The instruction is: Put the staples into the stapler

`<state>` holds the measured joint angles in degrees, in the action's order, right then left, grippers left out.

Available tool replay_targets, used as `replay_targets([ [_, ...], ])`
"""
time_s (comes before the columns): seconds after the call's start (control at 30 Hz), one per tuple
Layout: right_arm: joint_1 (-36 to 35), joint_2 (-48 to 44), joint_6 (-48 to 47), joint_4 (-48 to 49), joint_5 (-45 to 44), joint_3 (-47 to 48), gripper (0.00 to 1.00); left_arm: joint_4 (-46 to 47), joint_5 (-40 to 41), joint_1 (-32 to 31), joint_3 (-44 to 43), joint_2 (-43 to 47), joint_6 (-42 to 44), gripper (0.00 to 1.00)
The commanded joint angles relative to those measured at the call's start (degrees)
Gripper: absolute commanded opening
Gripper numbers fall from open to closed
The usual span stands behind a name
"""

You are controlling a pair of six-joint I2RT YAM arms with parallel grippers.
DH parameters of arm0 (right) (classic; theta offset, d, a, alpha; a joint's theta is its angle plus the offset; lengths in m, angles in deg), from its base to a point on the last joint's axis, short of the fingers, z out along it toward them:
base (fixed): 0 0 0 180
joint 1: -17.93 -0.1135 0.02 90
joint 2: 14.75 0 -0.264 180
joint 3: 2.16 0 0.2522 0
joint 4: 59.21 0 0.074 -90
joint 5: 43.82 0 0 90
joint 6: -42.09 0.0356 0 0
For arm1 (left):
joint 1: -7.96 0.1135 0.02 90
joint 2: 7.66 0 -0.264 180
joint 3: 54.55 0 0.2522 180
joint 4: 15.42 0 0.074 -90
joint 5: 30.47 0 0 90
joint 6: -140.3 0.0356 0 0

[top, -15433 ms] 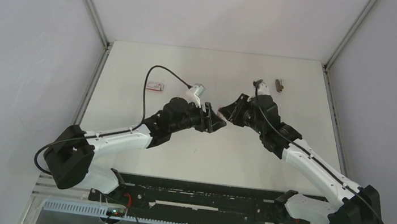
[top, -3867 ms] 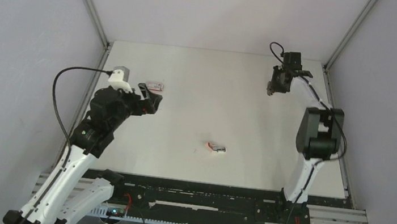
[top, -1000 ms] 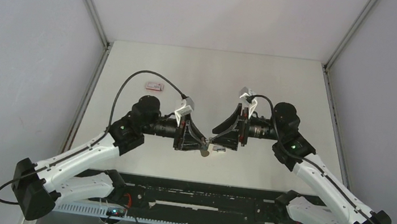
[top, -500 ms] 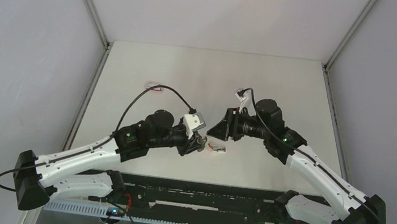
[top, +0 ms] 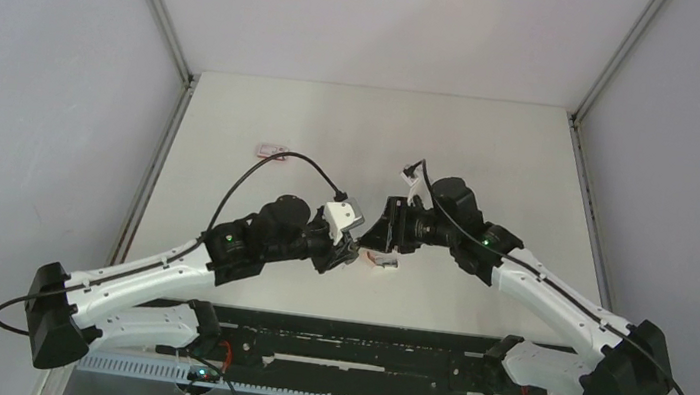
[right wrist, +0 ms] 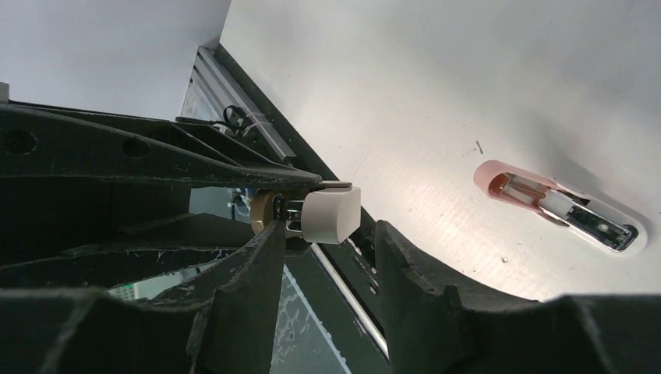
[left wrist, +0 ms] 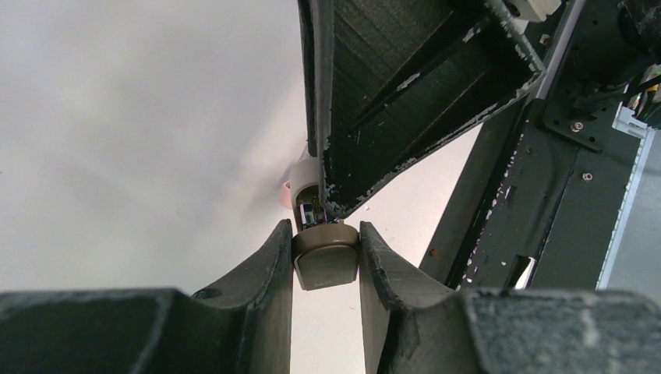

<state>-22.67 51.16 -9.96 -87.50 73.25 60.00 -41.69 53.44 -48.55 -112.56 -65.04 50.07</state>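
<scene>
A pale, matte surface fills the middle of the top view, lit evenly, with only soft shadows. 3 plain grey-lilac walls enclose it: left wall, back wall and right wall. 2 metal posts slant up from the far corners. Along the bottom of the frame run a black rail and a white slotted duct.
</scene>
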Motion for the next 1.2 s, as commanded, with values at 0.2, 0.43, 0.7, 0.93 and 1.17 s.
replay_targets([
  [0.2, -1.06, 2.43, 2.63, 2.83, 1.06, 1.70, 0.33, 3.45, 0.21, -0.35, -3.89, 1.29, 1.28, 0.00],
  [0.43, -0.56, 2.50, 2.57, 3.03, -0.25, 1.26, 0.00, 4.41, 0.77, -0.35, -3.22, 1.75, 0.75, 0.00],
  [0.7, -0.35, -0.11, -1.84, 1.57, -8.16, 1.16, 0.00, 7.66, 6.74, -0.35, -2.13, 1.74, -4.69, 0.88],
  [0.93, -3.66, -3.31, -8.24, -0.63, -26.86, 1.17, 0.00, 13.80, 19.85, 3.22, 1.99, 4.94, -25.54, 0.95],
  [1.17, -6.79, -3.22, -9.37, -0.78, -39.77, 1.17, 0.00, 15.59, 9.72, 11.76, 3.01, 0.12, -41.09, 0.87],
])
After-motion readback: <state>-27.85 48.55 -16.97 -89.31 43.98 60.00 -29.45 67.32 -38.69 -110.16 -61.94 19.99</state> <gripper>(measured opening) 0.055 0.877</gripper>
